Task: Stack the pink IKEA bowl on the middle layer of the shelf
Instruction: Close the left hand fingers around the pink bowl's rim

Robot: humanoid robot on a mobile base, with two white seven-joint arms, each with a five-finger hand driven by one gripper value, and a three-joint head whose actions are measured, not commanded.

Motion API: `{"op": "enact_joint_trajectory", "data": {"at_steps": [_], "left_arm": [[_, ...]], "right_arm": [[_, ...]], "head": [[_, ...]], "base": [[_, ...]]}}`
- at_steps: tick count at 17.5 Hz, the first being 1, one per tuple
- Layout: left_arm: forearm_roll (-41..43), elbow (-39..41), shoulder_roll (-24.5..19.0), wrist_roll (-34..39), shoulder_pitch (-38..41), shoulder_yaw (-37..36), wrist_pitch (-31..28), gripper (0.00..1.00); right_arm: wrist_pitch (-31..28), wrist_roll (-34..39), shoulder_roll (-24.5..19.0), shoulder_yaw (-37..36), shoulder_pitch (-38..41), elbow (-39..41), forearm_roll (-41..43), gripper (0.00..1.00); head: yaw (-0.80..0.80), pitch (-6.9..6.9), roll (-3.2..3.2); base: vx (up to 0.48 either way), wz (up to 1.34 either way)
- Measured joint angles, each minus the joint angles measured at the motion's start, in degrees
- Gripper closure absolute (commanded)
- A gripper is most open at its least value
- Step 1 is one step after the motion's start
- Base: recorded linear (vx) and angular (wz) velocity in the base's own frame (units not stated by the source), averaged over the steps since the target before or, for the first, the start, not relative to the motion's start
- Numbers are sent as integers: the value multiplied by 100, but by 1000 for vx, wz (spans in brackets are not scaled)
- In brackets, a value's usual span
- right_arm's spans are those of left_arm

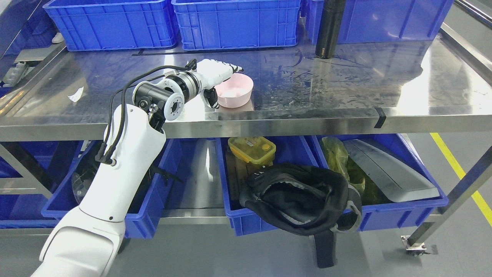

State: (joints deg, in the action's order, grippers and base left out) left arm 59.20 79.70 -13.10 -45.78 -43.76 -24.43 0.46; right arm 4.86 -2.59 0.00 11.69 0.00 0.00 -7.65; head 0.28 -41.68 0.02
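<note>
The left arm (115, 169) rises from the lower left corner and bends over the front edge of the steel shelf (307, 119), the middle layer of the rack. A small white scrap (75, 93) lies on the shelf surface to the left of the arm. At the back left two blue crates (111, 23) stand side by side against the rear of the shelf.

The left hand (215, 77) lies over the left rim of the pink bowl (235, 90). Its fingers (234, 69) stretch forward along the bowl's far-left rim, and the thumb (212, 99) hangs down outside the near-left wall, so the rim sits between thumb and fingers. Whether they actually press the bowl cannot be told from this angle. The bowl stands upright on the shelf, near the front edge, a little left of the middle.

Farther right, a black bottle (329, 29) stands upright at the back of the shelf, well apart from the bowl.

Below, on the lower layer, blue bins hold a yellow lunch box (251, 149), a black backpack (300, 200) spilling over the front of its bin, and, at the right, a grey panel (388, 173).
</note>
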Motion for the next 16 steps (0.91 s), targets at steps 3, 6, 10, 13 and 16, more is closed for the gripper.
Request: {"op": "enact_joint_trajectory", "data": {"at_steps": [3, 6, 10, 13, 16], "left_arm": [[88, -163, 72, 0, -55, -45, -14, 13], [147, -381, 151, 1, -160, -83, -16, 15], [187, -725, 334, 0, -292, -119, -18, 18], [201, -977, 491, 2, -411, -142, -27, 24], [213, -1195, 602, 6, -523, -153, -41, 27]], "right_arm": [[0, 0, 0, 0, 0, 0, 0, 0], [0, 0, 0, 0, 0, 0, 0, 0], [0, 0, 0, 0, 0, 0, 0, 0], [0, 0, 0, 0, 0, 0, 0, 0], [0, 0, 0, 0, 0, 0, 0, 0]], "head": [[0, 0, 0], [0, 0, 0], [0, 0, 0], [0, 0, 0], [0, 0, 0]], "base": [[0, 0], [0, 0], [0, 0], [0, 0], [0, 0]]}}
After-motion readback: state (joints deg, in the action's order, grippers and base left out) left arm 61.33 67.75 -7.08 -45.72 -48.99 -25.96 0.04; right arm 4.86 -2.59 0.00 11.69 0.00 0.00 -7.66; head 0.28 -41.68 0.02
